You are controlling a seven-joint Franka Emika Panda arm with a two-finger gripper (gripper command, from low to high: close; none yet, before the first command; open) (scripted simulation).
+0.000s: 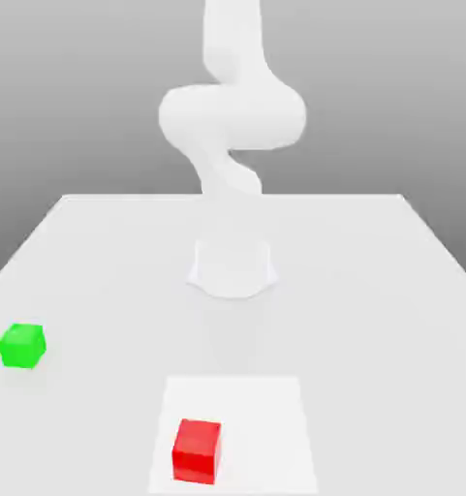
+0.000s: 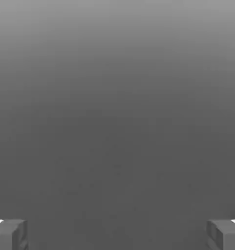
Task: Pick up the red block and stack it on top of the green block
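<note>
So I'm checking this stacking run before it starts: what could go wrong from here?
The red block sits on the brighter patch of the table, and a clumsy grasp might tip it. The green block lies far toward the exterior view's left, a long carry. The open pincer holds nothing yet.

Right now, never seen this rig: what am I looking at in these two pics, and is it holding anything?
It is a simulated scene with one white robot arm standing on a white table. The exterior view looks at the arm from across the table. The hand view comes from a camera on the arm's hand, and the two grey fingertips at its corners belong to the gripper. Its jaws stand wide apart with nothing between them, so nothing is held. On the table lie a green block, toward the exterior view's left, and a red block, nearer the camera, resting on a slightly brighter square patch. The blocks are well apart, not stacked.
</note>
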